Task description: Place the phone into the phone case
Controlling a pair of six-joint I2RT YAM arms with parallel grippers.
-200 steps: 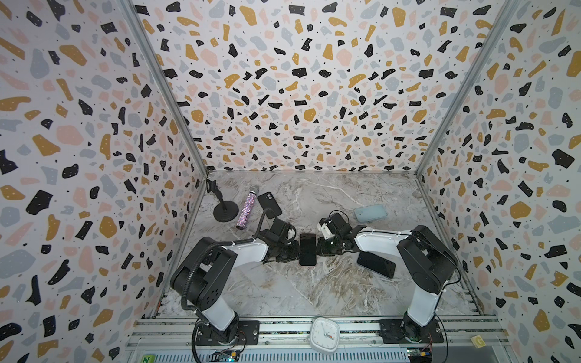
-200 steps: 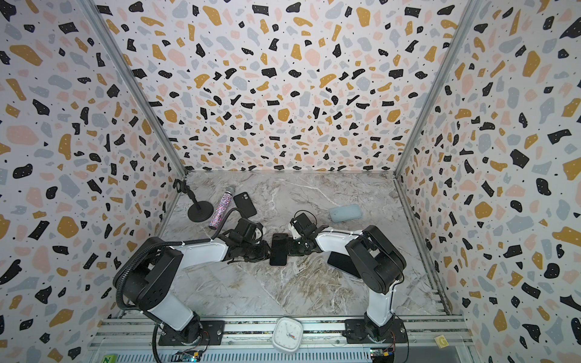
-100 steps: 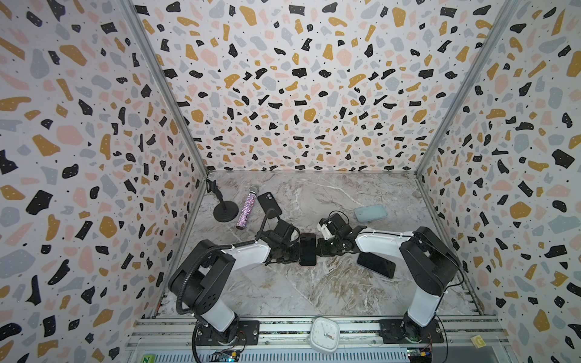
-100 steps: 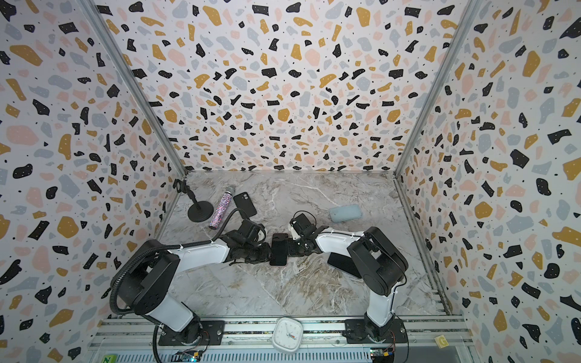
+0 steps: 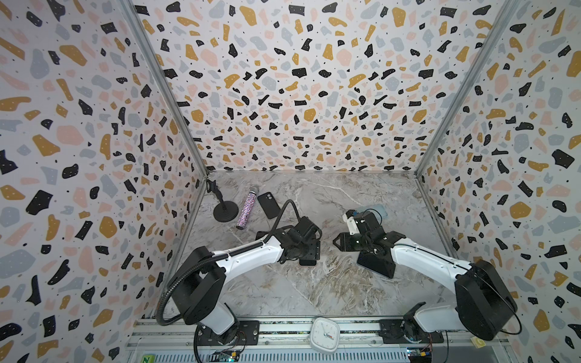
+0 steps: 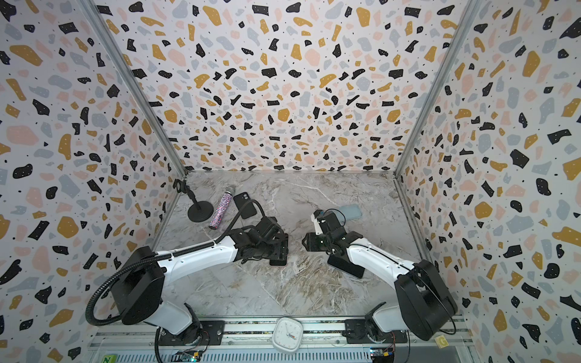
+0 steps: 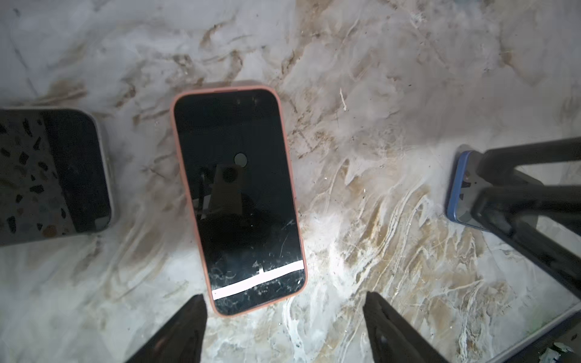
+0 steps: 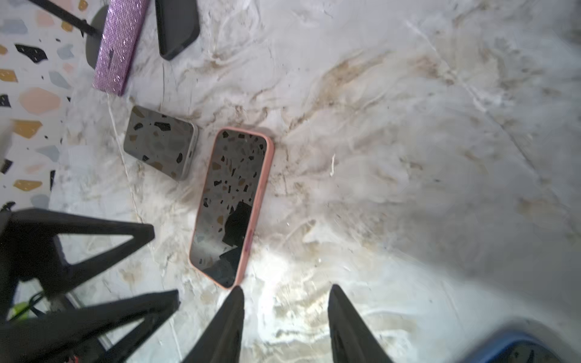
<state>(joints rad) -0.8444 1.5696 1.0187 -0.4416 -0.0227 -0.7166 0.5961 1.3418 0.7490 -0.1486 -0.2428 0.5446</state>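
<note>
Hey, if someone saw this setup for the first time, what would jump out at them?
Likely the pink-cased phone, lying screen-up on the marble table in the middle, with the left gripper and right gripper open and empty close by. The loud terrazzo walls all around and a glittery purple bottle at the back left also catch the eye.

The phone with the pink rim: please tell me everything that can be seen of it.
The phone has a glossy black screen, facing up, scratched, with a white strip near one end. A pink case rim frames it all round. It lies flat on the marble table. The left claw and right claw stand open, not holding it.
</note>
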